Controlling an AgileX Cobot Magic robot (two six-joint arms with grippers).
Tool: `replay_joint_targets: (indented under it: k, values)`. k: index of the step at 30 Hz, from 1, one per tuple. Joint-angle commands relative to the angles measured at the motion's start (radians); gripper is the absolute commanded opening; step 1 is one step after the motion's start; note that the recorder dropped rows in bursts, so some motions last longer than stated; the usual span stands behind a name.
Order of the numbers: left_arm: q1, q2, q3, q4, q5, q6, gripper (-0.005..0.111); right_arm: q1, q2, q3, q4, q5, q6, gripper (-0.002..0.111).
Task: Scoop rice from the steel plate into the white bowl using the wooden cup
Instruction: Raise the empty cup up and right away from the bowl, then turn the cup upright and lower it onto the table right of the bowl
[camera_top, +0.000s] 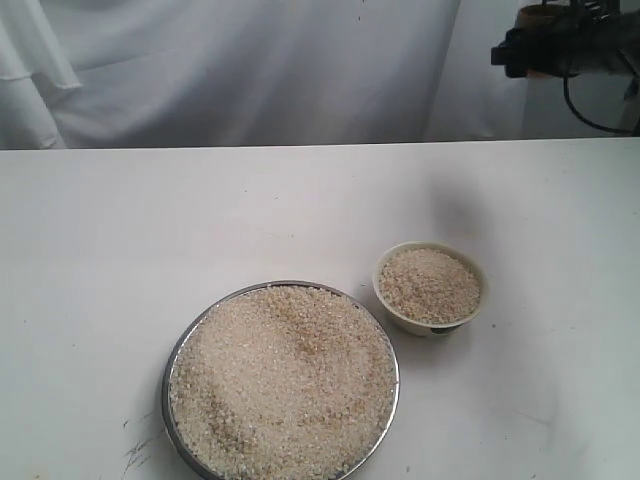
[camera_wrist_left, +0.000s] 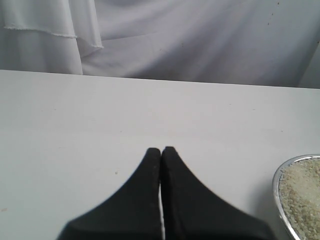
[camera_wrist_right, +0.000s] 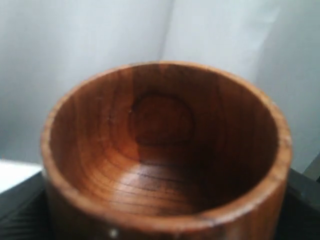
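Observation:
The steel plate (camera_top: 166, 385) sits at the table's front, heaped with rice (camera_top: 285, 380). Just to its right stands the white bowl (camera_top: 398, 314), filled with rice (camera_top: 430, 285). My right gripper (camera_top: 560, 45) hangs high at the back right, well above and behind the bowl, shut on the wooden cup (camera_top: 540, 15). The right wrist view is filled by the cup (camera_wrist_right: 165, 140), which has no rice in it, with a black finger (camera_wrist_right: 20, 200) at its side. My left gripper (camera_wrist_left: 161, 150) is shut on nothing, high over bare table, with the plate's rim (camera_wrist_left: 276, 190) off to one side.
A white cloth backdrop (camera_top: 250, 70) hangs behind the table's far edge. A black cable (camera_top: 590, 115) loops below the right arm. Faint dark scuffs (camera_top: 135, 455) mark the tabletop left of the plate.

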Motion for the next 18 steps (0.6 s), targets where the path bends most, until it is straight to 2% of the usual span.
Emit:
replay_joint_targets:
  k: [1,7,9,13,18]
  values:
    - [-0.002,-0.005,0.005,-0.001,-0.006,-0.003,0.000,0.037,-0.006,-0.016,-0.360,-0.186,0.449,0.000]
    - [-0.002,-0.005,0.005,-0.001,-0.006,-0.003,0.000,0.081,-0.006,0.052,-0.457,-0.284,0.491,0.000]
    - [-0.002,-0.005,0.005,-0.001,-0.006,-0.003,0.000,0.093,-0.008,0.103,-0.530,-0.328,0.566,0.000]
    - [-0.002,-0.005,0.005,-0.001,-0.006,-0.003,0.000,0.108,-0.026,0.228,-0.787,-0.478,0.851,0.000]
    - [-0.002,-0.005,0.005,-0.001,-0.006,-0.003,0.000,0.100,-0.071,0.382,-1.259,-0.713,1.200,0.000]
